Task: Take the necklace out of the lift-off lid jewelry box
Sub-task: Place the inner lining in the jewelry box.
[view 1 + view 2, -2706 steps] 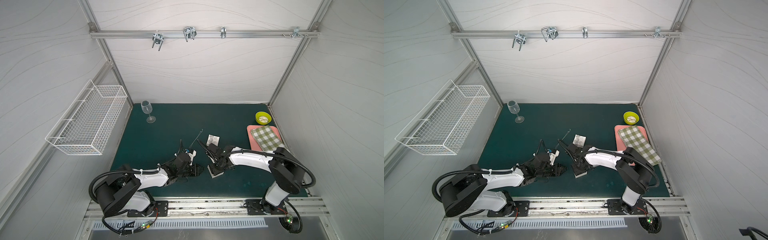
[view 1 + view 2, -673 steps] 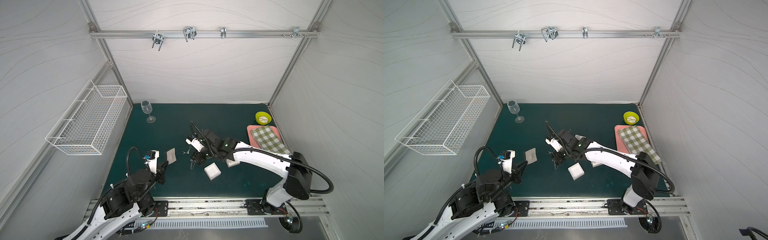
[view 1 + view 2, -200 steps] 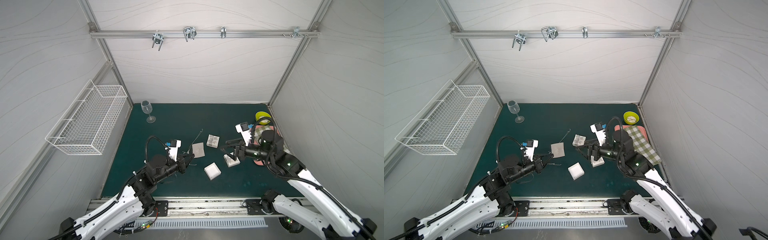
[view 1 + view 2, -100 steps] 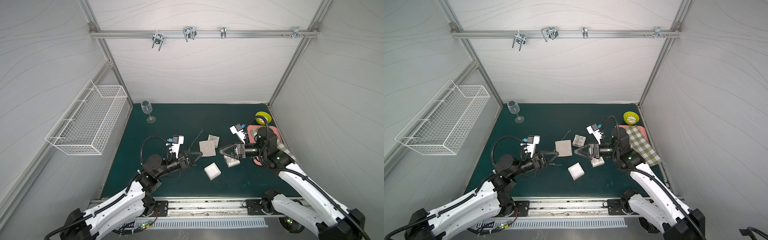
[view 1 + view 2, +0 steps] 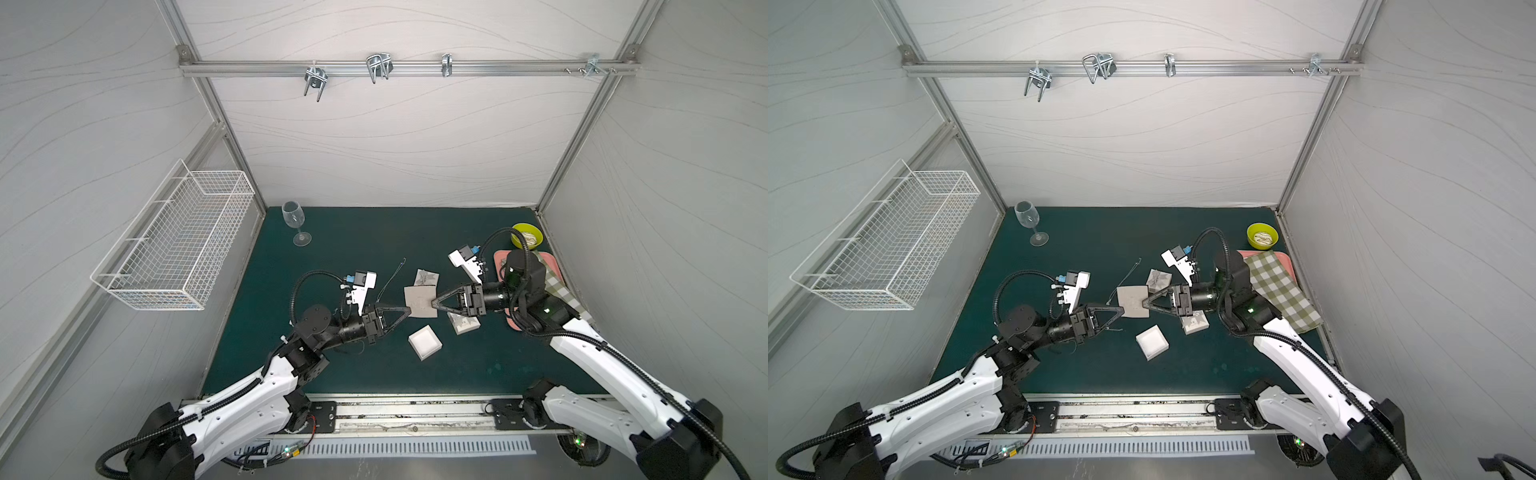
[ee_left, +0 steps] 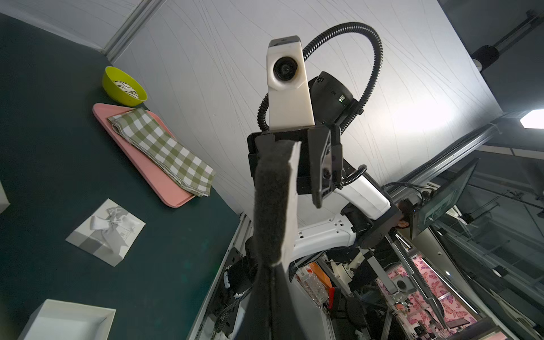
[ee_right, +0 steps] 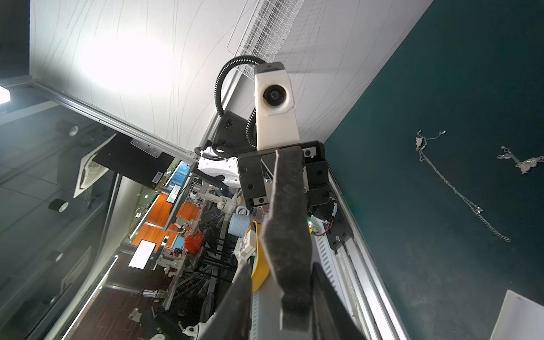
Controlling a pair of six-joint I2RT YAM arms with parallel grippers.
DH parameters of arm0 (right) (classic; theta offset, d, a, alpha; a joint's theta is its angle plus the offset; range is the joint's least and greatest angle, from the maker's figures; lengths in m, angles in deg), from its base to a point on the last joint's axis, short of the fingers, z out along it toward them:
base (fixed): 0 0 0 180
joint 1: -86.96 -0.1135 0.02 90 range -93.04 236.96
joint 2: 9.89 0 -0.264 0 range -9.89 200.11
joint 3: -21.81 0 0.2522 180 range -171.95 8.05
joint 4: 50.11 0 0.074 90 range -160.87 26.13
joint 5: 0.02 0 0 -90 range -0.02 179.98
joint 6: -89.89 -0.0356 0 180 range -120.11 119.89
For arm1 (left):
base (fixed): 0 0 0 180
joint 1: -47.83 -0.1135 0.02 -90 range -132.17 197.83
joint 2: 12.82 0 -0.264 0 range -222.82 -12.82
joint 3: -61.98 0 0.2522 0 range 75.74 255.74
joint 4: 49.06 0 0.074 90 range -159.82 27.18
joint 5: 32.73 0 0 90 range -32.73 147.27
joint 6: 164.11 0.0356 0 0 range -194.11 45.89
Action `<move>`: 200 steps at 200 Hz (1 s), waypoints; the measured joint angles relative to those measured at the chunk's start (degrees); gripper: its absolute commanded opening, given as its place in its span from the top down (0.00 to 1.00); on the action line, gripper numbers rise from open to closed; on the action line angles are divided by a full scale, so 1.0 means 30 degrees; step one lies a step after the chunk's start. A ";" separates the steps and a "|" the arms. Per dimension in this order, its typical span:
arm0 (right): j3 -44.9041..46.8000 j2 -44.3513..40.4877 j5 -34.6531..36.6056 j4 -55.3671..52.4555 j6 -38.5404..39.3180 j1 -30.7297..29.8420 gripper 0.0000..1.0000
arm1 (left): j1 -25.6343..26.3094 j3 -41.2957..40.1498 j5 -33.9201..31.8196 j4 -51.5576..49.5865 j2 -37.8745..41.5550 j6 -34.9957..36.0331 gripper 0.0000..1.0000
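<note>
The necklace (image 5: 392,276) (image 7: 459,191), a thin silver chain, lies loose on the green mat behind the arms. The white box base (image 5: 424,341) (image 5: 1152,341) sits open in front, with a bow-topped lid (image 5: 462,323) (image 6: 106,231) to its right. A grey felt pad (image 5: 420,301) (image 5: 1133,306) hangs in the air between both arms. My left gripper (image 5: 409,309) (image 6: 272,270) is shut on the pad's left edge. My right gripper (image 5: 435,301) (image 7: 281,270) straddles its right edge, jaws narrow, with a gap still showing on one side.
A second bow-topped box (image 5: 427,277) lies behind the pad. A wine glass (image 5: 294,222) stands at the back left and a yellow bowl (image 5: 527,235) at the back right. A pink tray (image 6: 147,170) holds a checked cloth (image 5: 1281,291). A wire basket (image 5: 174,237) hangs on the left wall.
Both arms have come together at the middle, the left one carrying the pad to the right. The right jaws, wide half a second ago, have narrowed around the pad's edge.
</note>
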 measured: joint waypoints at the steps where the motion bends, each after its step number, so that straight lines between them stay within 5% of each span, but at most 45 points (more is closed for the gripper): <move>1: 0.0000 0.0000 0.0007 -0.0029 -0.0007 0.0007 0.78 | 0.0000 0.0000 0.0000 -0.0007 -0.0007 0.0007 1.00; 59: 0.0007 0.0007 0.0962 -0.1224 0.0641 0.0138 0.88 | 0.0000 0.0000 0.0015 -0.1209 -0.0066 0.0364 1.00; 109: -0.0044 0.0386 0.2280 -0.4656 0.2674 0.1137 0.89 | -0.0036 0.0000 -0.0277 -0.3512 0.0204 0.1348 0.60; 128: -0.0401 0.1005 0.2543 -0.6812 0.4131 0.2011 0.90 | -0.0080 0.0000 -0.0780 -0.4991 0.0736 0.1938 0.52; 152: -0.1129 0.1894 0.2929 -0.9151 0.6237 0.2827 0.90 | -0.0087 -0.0007 -0.1923 -0.7096 0.1537 0.2492 0.57; 200: -0.2047 0.4124 0.5472 -1.2218 0.9741 0.2288 0.91 | -0.0087 -0.1093 -0.4590 -0.9653 0.1464 0.2404 0.87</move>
